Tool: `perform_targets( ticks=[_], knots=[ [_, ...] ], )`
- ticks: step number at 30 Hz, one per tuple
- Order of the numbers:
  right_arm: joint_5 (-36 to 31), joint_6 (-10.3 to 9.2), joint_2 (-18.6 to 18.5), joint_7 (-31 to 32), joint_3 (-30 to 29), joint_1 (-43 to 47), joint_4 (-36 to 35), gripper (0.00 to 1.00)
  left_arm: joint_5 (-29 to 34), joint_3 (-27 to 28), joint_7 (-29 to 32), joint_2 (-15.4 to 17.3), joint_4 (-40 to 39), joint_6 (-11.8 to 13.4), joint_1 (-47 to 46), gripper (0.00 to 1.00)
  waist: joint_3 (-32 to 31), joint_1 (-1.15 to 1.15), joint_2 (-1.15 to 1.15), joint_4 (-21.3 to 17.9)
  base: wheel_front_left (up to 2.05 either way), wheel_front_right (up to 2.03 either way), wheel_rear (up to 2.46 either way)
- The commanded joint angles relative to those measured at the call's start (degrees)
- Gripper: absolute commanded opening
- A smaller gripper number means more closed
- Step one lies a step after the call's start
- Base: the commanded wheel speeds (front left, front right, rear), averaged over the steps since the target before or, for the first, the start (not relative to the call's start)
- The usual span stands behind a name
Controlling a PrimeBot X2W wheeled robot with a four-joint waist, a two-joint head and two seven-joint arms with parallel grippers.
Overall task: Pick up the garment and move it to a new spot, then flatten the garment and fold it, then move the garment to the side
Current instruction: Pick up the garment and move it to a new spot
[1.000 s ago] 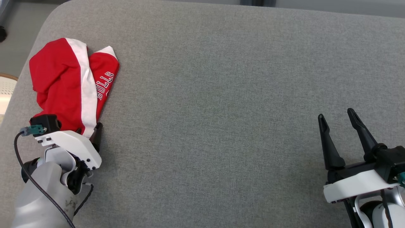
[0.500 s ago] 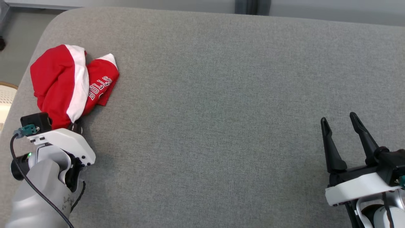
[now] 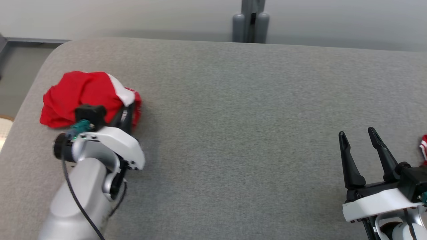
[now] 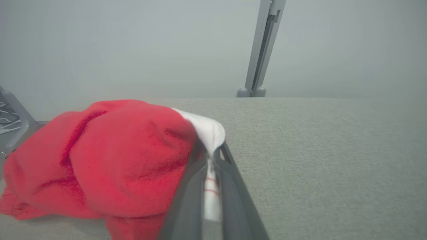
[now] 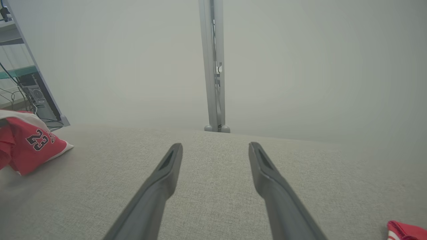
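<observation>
Near the table's [image 3: 233,100] far left corner, the left end effector [image 3: 128,110] pinches the bunched red garment [image 3: 76,95]. The right end effector [image 3: 356,133] stands spread wide by the near right edge.

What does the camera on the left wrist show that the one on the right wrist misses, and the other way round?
Left wrist view: the left hand, shut on the white trim of the red garment, seen close up.
Right wrist view: the right hand, open and holding nothing; the number 23 printed on the garment; a second red scrap at the lower right corner.
Both: the grey padded surface, the grey post, the pale wall and the red garment.
</observation>
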Motion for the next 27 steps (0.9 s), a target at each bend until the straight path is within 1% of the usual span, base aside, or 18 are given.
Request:
perform_targets(
  ticks=[1, 7, 8, 9, 12, 15, 18, 22, 25, 26, 27],
  knots=[
    [0.36, -0.02, -0.25, -0.59, -0.20, 0.53, 0.11, 1.00, 0.43, -0.37, 0.41, -0.05, -1.11, 0.10, 0.85, 0.00, -0.35, 0.00, 0.00, -1.30, 0.00, 0.00, 0.00],
    [1.61, -0.02, -0.25, -1.69, -0.64, -0.52, 1.06, 1.00, 1.51, -5.94, 8.56, -1.35, -16.98, 1.13, 7.57, 0.00, 0.15, 0.00, 0.00, -6.88, 0.00, 0.00, 0.00],
    [1.86, -0.02, -0.25, -1.93, -0.50, -0.82, 1.24, 1.00, 1.34, -6.88, 9.93, -1.58, -19.21, 1.11, 8.65, 0.00, 0.36, 0.00, 0.00, -8.12, 0.00, 0.00, 0.00],
    [2.12, -0.02, -0.25, -2.34, -0.68, -1.13, 1.66, 1.00, 1.12, -8.83, 12.13, -2.41, -23.10, 0.78, 10.33, 0.00, 0.82, 0.00, 0.00, -10.27, 0.00, 0.00, 0.00],
    [2.60, -0.02, -0.23, -2.91, -0.87, -1.58, 2.43, 1.00, 0.80, -11.37, 14.68, -3.52, -27.01, 0.36, 11.80, 0.00, 1.62, 0.00, 0.00, -13.55, 0.00, 0.00, 0.00],
    [3.25, -0.02, -0.23, -3.48, -0.86, -2.15, 3.16, 1.00, 0.40, -13.23, 16.17, -4.68, -28.98, -0.10, 11.84, 0.00, 2.39, 0.00, 0.00, -16.73, 0.00, 0.00, 0.00],
    [3.85, -0.02, -0.26, -4.10, -0.66, -2.38, 3.81, 1.00, -0.68, -14.85, 17.54, -5.86, -29.02, -0.80, 11.60, 0.00, 3.10, 0.00, 0.00, -19.58, 0.00, 0.00, 0.00],
    [4.53, -0.02, -0.21, -4.79, 0.75, -2.82, 4.72, 1.00, -1.00, -15.41, 18.44, -6.29, -26.68, -0.40, 10.89, 0.00, 3.84, 0.00, 0.00, -22.61, 0.00, 0.00, 0.00],
    [5.07, -0.02, -0.25, -5.28, 0.74, -2.83, 5.49, 1.00, -1.71, -15.82, 19.25, -6.51, -24.47, -0.70, 10.78, 0.00, 4.27, 0.00, 0.00, -23.57, 0.00, 0.00, 0.00],
    [5.23, -0.02, -0.22, -5.43, 0.82, -2.91, 5.68, 1.00, -2.22, -15.85, 19.53, -6.53, -23.96, -1.05, 10.76, 0.15, 4.37, 0.00, 0.00, -23.69, 0.00, 0.00, 0.00],
    [5.35, -0.02, -0.20, -5.48, 0.79, -2.97, 5.88, 1.00, -3.24, -16.00, 20.19, -6.67, -23.57, -1.52, 11.20, 0.47, 4.45, 0.00, 0.00, -23.73, 0.00, 0.00, 0.00]
  ],
)
